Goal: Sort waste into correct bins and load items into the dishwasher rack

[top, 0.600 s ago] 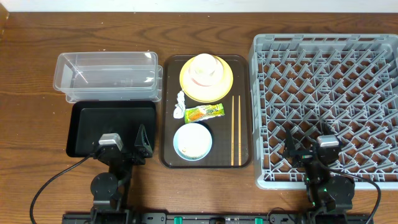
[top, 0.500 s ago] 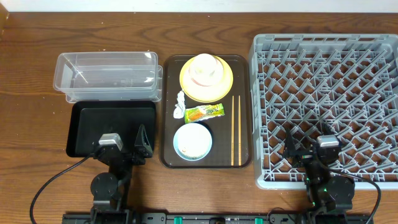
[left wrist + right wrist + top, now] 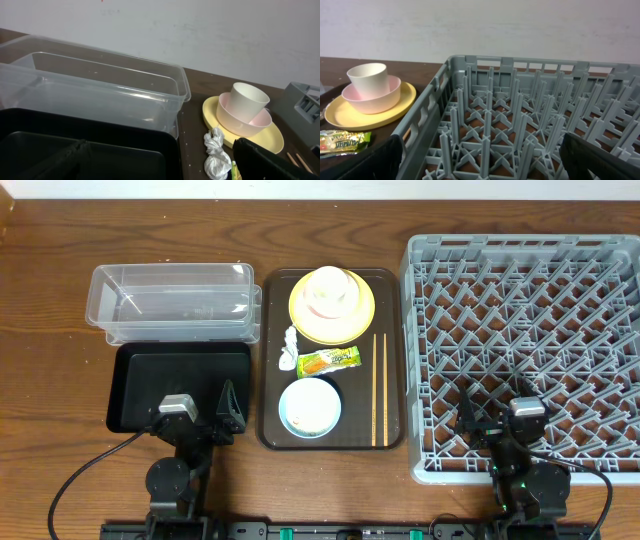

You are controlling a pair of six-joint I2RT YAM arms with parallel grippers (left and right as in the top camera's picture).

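While both jaws spread, empty: left over black tray [image 3: 150,375] near edge, right over rack [image 3: 414,360] near edge.

Centre column, top down: white cup [image 3: 248,101] upright in pale pink bowl [image 3: 245,126] on round yellow plate [image 3: 355,320]; crumpled white tissue [image 3: 290,340]; green-yellow wrapper [image 3: 329,361]; light blue bowl [image 3: 309,406]. Wooden chopsticks [image 3: 379,388] parallel, just right. Left: clear plastic tub [image 3: 170,270], black tray [image 3: 135,380]. Right: grey pegged rack [image 3: 525,300].

Two black arms: left arm [image 3: 175,470], right arm [image 3: 525,480]. Grey camera box [image 3: 178,405] on each wrist. Left claw [image 3: 165,157] has tapered matte black fingers [image 3: 265,160]. Thin black cables [image 3: 80,470] loop off the bases. Green tabs [image 3: 285,532] on the black bottom rail [image 3: 320,530].
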